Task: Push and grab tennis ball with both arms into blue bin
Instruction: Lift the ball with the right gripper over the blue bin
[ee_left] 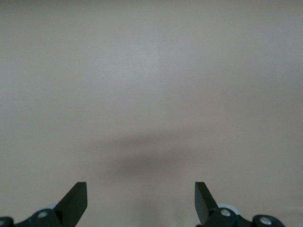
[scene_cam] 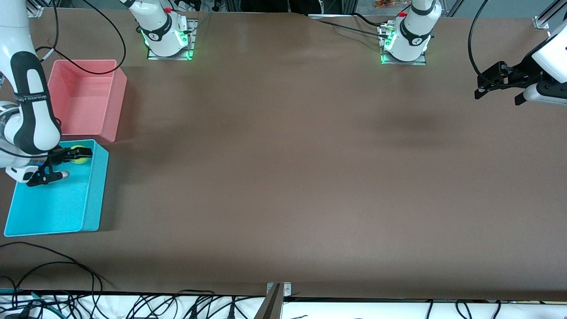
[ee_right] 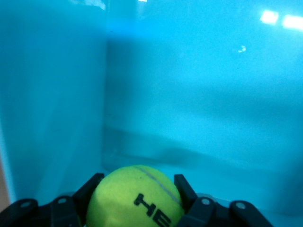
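Note:
The yellow-green tennis ball [scene_cam: 80, 155] is clamped between the black fingers of my right gripper [scene_cam: 82, 154], inside the blue bin [scene_cam: 95, 195] at the right arm's end of the table. In the right wrist view the ball [ee_right: 135, 196] fills the gap between the fingers, with the bin's cyan walls [ee_right: 199, 85] close around it. My left gripper [scene_cam: 498, 93] is open and empty, held up over the bare table at the left arm's end; its wrist view shows only the two spread fingertips [ee_left: 75, 201] and brown tabletop.
A pink bin [scene_cam: 113, 104] of the same size stands beside the blue bin, farther from the front camera. Cables lie along the table's near edge [scene_cam: 53, 266] and loop near the pink bin.

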